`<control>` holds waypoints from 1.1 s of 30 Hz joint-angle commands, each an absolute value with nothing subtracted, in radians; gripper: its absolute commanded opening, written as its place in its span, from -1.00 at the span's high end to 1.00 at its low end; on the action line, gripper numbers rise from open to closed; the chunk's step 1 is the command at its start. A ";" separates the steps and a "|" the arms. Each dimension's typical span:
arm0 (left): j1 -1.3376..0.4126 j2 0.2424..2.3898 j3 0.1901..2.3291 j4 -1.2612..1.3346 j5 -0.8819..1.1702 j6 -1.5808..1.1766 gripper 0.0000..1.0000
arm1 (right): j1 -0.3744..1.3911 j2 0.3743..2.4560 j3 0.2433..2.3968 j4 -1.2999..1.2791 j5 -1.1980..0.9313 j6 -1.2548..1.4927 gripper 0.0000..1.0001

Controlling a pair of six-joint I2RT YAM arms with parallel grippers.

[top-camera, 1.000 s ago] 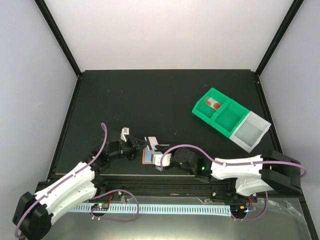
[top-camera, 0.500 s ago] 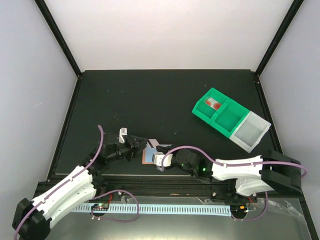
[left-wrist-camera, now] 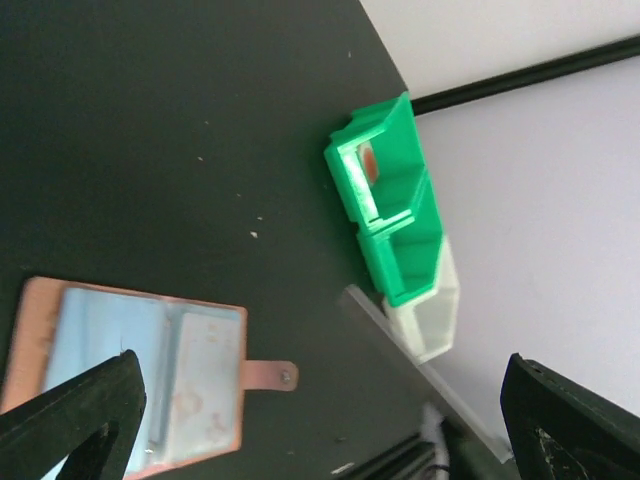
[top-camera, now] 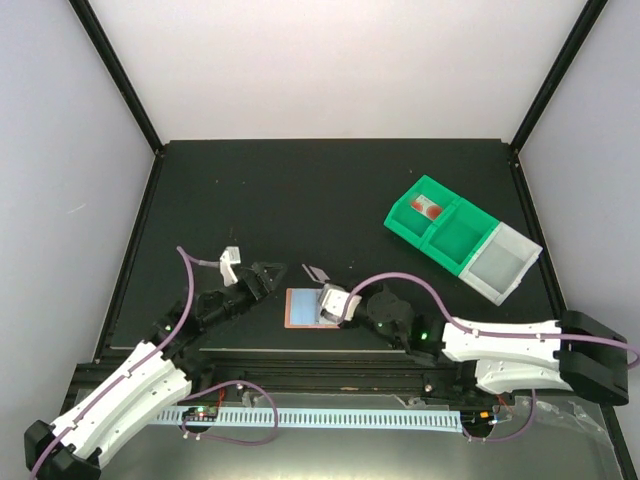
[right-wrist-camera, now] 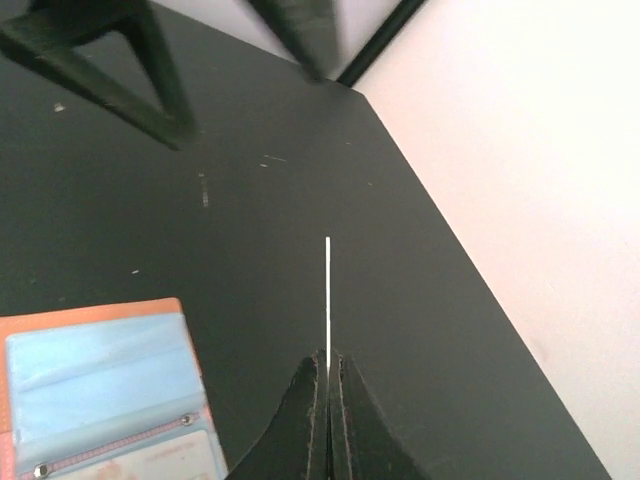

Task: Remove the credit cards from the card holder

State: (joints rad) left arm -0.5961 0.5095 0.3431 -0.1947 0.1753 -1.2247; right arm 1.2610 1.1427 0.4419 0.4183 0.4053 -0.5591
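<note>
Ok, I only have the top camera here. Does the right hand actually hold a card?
Observer: Yes. Its wrist camera shows the right hand shut on a thin card, seen edge-on.
Reviewer: Anything left inside the wallet?
Observer: The left wrist camera shows a pale card in one pocket of the open wallet, light blue beside it.
Reviewer: And the left hand?
Observer: The left hand is wide open and empty, above the wallet.
</note>
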 commanded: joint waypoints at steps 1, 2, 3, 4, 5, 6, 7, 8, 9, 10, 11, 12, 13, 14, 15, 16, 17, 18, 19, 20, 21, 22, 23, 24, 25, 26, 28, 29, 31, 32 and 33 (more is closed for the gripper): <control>-0.595 0.505 0.429 -0.271 0.140 -0.935 -0.98 | 1.205 1.064 0.501 0.313 0.427 -0.417 0.98; -0.595 0.509 0.442 -0.281 0.145 -0.889 -0.98 | 1.187 1.047 0.507 0.298 0.411 -0.394 0.98; -0.595 0.514 0.454 -0.290 0.152 -0.841 -0.98 | 1.167 1.031 0.516 0.275 0.391 -0.360 0.98; -0.594 0.522 0.466 -0.299 0.161 -0.795 -0.98 | 1.145 1.015 0.525 0.253 0.373 -0.333 0.98; -0.594 0.529 0.475 -0.306 0.171 -0.756 -0.98 | 1.127 1.003 0.535 0.232 0.363 -0.313 0.98; -0.595 0.541 0.482 -0.311 0.187 -0.717 -0.98 | 1.108 0.994 0.546 0.209 0.364 -0.303 0.98; -0.595 0.550 0.487 -0.311 0.201 -0.682 -0.98 | 1.086 0.986 0.558 0.190 0.370 -0.292 0.98; -0.595 0.560 0.490 -0.311 0.216 -0.652 -0.98 | 1.060 0.980 0.572 0.164 0.376 -0.279 0.98; -0.594 0.568 0.491 -0.307 0.234 -0.624 -0.98 | 1.022 0.979 0.591 0.129 0.375 -0.252 0.98; -0.595 0.575 0.491 -0.301 0.258 -0.599 -0.98 | 0.972 0.982 0.617 0.087 0.362 -0.215 0.98; -0.594 0.582 0.490 -0.289 0.282 -0.575 -0.98 | 0.917 0.985 0.649 0.031 0.335 -0.178 0.98; -0.594 0.589 0.492 -0.281 0.303 -0.558 -0.98 | 0.859 0.987 0.679 -0.015 0.296 -0.140 0.98; -0.594 0.596 0.497 -0.276 0.320 -0.545 -0.98 | 0.807 0.989 0.702 -0.051 0.254 -0.112 0.98; -0.594 0.605 0.505 -0.276 0.332 -0.532 -0.98 | 0.757 0.985 0.718 -0.074 0.222 -0.090 0.98; -0.595 0.615 0.514 -0.280 0.341 -0.522 -0.98 | 0.716 0.980 0.729 -0.089 0.197 -0.066 0.98; -0.595 0.625 0.524 -0.287 0.348 -0.510 -0.98 | 0.673 0.976 0.737 -0.101 0.176 -0.042 0.98; -0.594 0.639 0.539 -0.297 0.352 -0.498 -0.98 | 0.615 0.969 0.743 -0.109 0.150 -0.016 0.98; -0.595 0.651 0.550 -0.308 0.353 -0.491 -0.98 | 0.573 0.963 0.747 -0.114 0.118 0.004 0.98; -0.595 0.665 0.560 -0.322 0.352 -0.486 -0.98 | 0.534 0.959 0.750 -0.121 0.080 0.024 0.98; -0.594 0.679 0.568 -0.334 0.354 -0.478 -0.98 | 0.492 0.958 0.755 -0.132 0.059 0.046 0.98; -0.594 0.692 0.575 -0.346 0.358 -0.471 -0.98 | 0.455 0.960 0.763 -0.148 0.038 0.066 0.98; -0.595 0.705 0.581 -0.356 0.362 -0.463 -0.98 | 0.414 0.963 0.771 -0.165 0.022 0.086 0.98; -0.594 0.715 0.586 -0.368 0.365 -0.452 -0.98 | 0.376 0.969 0.781 -0.183 0.008 0.114 0.98; -0.595 0.724 0.593 -0.378 0.369 -0.441 -0.98 | 0.338 0.973 0.790 -0.202 0.001 0.142 0.98; -0.594 0.732 0.597 -0.387 0.373 -0.431 -0.98 | 0.297 0.978 0.798 -0.218 -0.005 0.177 0.98; -0.595 0.741 0.599 -0.393 0.374 -0.427 -0.98 | 0.261 0.981 0.805 -0.233 -0.015 0.214 0.98; -0.594 0.747 0.600 -0.393 0.377 -0.426 -0.98 | 0.198 0.991 0.817 -0.271 -0.011 0.292 0.98; -0.595 0.748 0.598 -0.390 0.379 -0.426 -0.98 | 0.170 0.998 0.824 -0.285 -0.003 0.324 0.98; -0.593 0.752 0.598 -0.389 0.381 -0.425 -0.98 | 0.113 1.021 0.833 -0.321 -0.006 0.374 0.98; -0.594 0.753 0.598 -0.388 0.383 -0.422 -0.98 | 0.079 1.037 0.836 -0.333 -0.019 0.391 0.98; -0.593 0.754 0.597 -0.388 0.386 -0.419 -0.98 | 0.047 1.053 0.840 -0.345 -0.039 0.409 0.98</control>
